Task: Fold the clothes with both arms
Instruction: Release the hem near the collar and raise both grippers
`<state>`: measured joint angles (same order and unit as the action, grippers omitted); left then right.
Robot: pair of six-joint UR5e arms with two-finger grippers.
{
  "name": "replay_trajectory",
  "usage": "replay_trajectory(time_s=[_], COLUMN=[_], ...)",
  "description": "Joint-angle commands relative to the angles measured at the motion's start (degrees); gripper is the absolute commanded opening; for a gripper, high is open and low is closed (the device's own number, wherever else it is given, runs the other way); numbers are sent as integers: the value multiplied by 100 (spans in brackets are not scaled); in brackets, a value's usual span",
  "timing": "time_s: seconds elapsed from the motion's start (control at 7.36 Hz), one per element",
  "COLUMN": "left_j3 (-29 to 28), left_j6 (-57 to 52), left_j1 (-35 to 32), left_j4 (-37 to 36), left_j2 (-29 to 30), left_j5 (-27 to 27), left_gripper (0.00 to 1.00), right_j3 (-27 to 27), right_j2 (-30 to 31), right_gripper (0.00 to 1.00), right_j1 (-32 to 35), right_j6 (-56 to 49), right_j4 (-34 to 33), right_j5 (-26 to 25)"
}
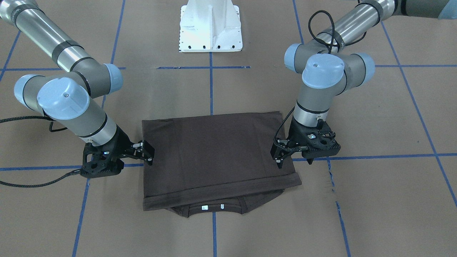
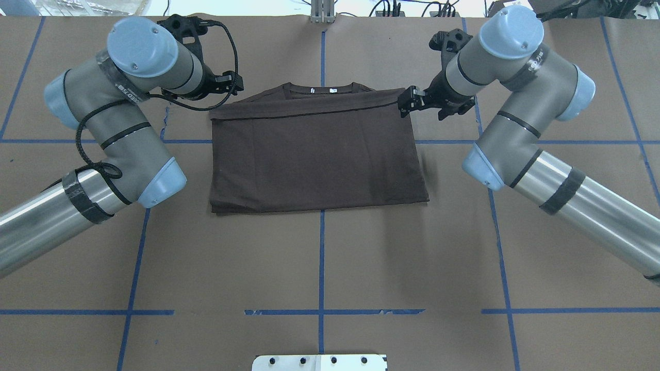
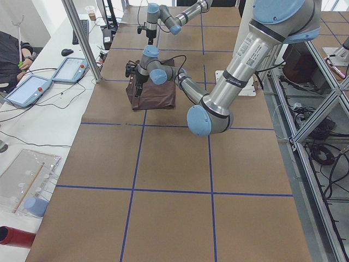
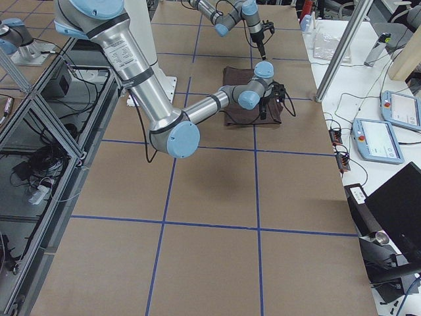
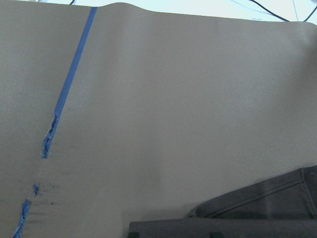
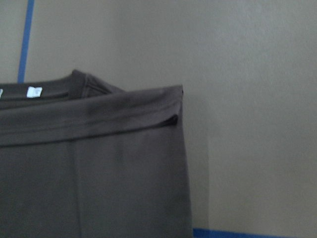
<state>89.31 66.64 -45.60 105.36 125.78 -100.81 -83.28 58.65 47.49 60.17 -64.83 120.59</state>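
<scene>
The dark brown T-shirt [image 1: 217, 153] lies flat on the brown table, folded in half, its hem laid over the collar on the side away from the robot. The collar and white neck tags [image 1: 204, 207] stick out past the hem [image 2: 312, 90]. My left gripper [image 1: 280, 159] stands open and empty at the shirt's side edge near the hem corner; the wrist largely hides it in the overhead view [image 2: 232, 85]. My right gripper [image 1: 147, 152] is open and empty at the opposite side edge [image 2: 407, 104]. The wrist views show only shirt corners [image 5: 267, 208] [image 6: 99, 173], no fingers.
The white pedestal base [image 1: 210, 28] stands on the robot's side of the table [image 2: 319, 362]. Blue tape lines [image 2: 321, 257] grid the brown surface. Beyond the table's far edge are operator tablets [image 3: 27, 90] [image 4: 381, 141] and a seated person [image 3: 11, 54].
</scene>
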Motion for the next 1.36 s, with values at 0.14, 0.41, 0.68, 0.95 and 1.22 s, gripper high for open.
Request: replay_trajectory(time_s=[0.14, 0.41, 0.68, 0.95, 1.22], left_j3=[965, 975, 974, 975, 966], left_j6=[78, 69, 69, 69, 69], left_j1=[16, 17, 17, 16, 8], left_j4=[-849, -851, -851, -851, -851], left_j2=[-133, -142, -142, -142, -150], left_j5=[-167, -167, -159, -159, -167], left_gripper=[100, 100, 100, 100, 100], right_j3=[-584, -733, -751, -856, -927], right_j2=[787, 876, 893, 920, 999], right_gripper=[99, 96, 96, 68, 3], right_j1=[-767, -846, -987, -1031, -1049], right_j6=[443, 451, 451, 451, 443], right_j4=[5, -12, -12, -12, -21], right_j5=[-510, -484, -484, -284, -230])
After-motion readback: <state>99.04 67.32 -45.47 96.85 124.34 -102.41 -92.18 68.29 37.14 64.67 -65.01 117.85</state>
